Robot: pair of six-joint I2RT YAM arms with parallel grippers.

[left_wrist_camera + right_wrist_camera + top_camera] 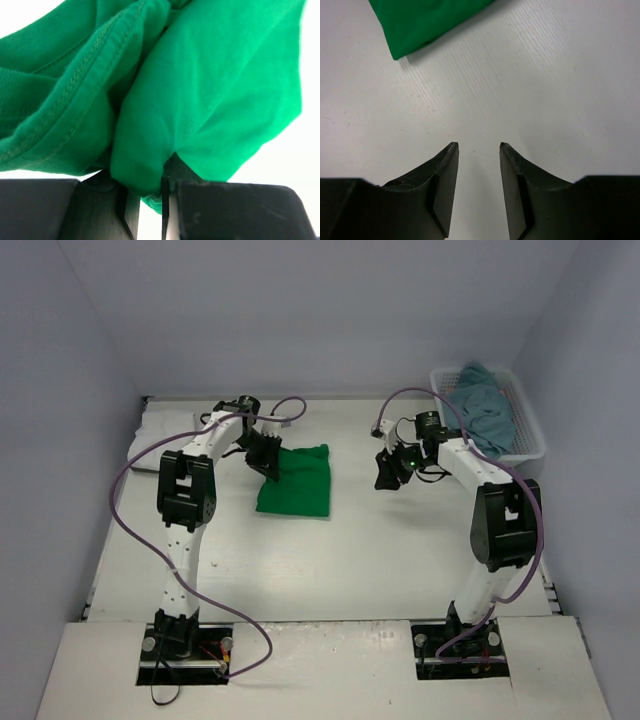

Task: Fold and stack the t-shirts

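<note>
A bright green t-shirt lies folded into a rectangle on the white table, left of centre. My left gripper is at its upper left corner, shut on a fold of the green cloth, which bunches up over the fingers in the left wrist view. My right gripper hangs to the right of the shirt, apart from it. Its jaws stand open over bare table with nothing between them; a corner of the green t-shirt shows at that view's top left. A teal-blue t-shirt lies heaped in the basket.
The white lattice basket stands at the table's back right corner, just behind the right arm. A whitish cloth lies at the far left edge behind the left arm. Grey walls close in the back and both sides.
</note>
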